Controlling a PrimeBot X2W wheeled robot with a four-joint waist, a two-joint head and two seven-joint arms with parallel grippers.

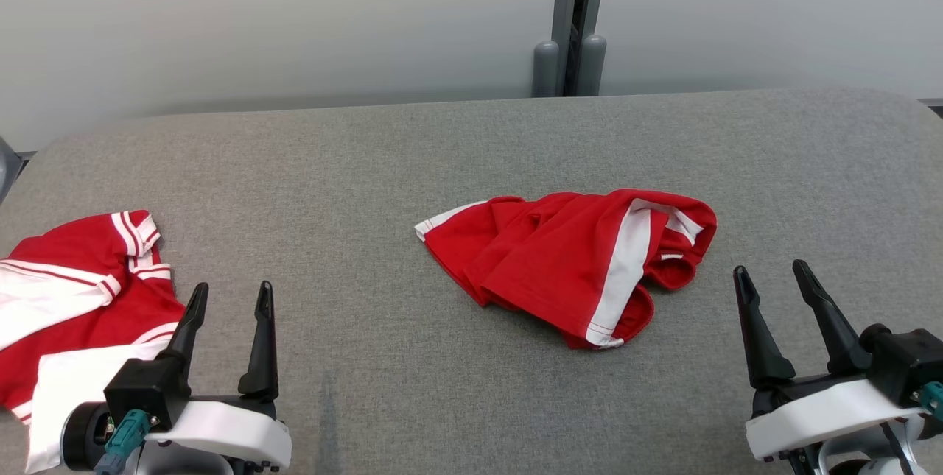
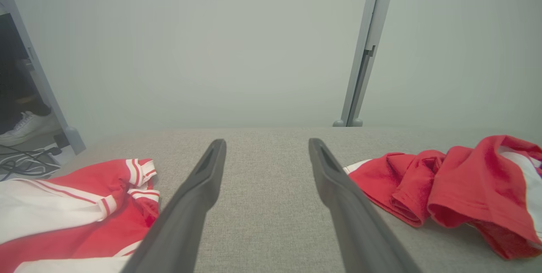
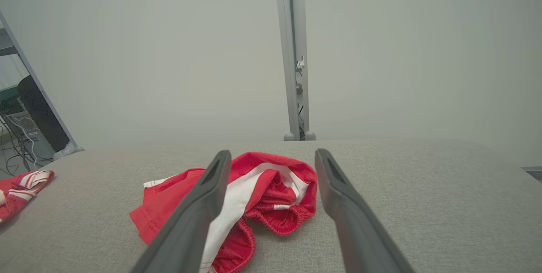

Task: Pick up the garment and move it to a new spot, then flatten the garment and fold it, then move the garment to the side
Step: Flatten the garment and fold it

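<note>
Dark two-fingered left gripper [image 1: 233, 286] and right gripper [image 1: 769, 267], spread wide and empty, near front corners of grey fabric surface [image 1: 442, 151]. Crumpled red cloth garment with white stripe [image 1: 545, 261] mid-surface, seemingly untouched: pickup, flattening, folding, side move all pending.

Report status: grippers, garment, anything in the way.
Left gripper and right gripper open, empty. Red garment crumpled at centre, untouched. Second red-and-white garment lies by left gripper, off the approach.

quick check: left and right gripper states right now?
Left gripper: open, empty.
Right gripper: open, empty; the crumpled garment lies apart from it.
</note>
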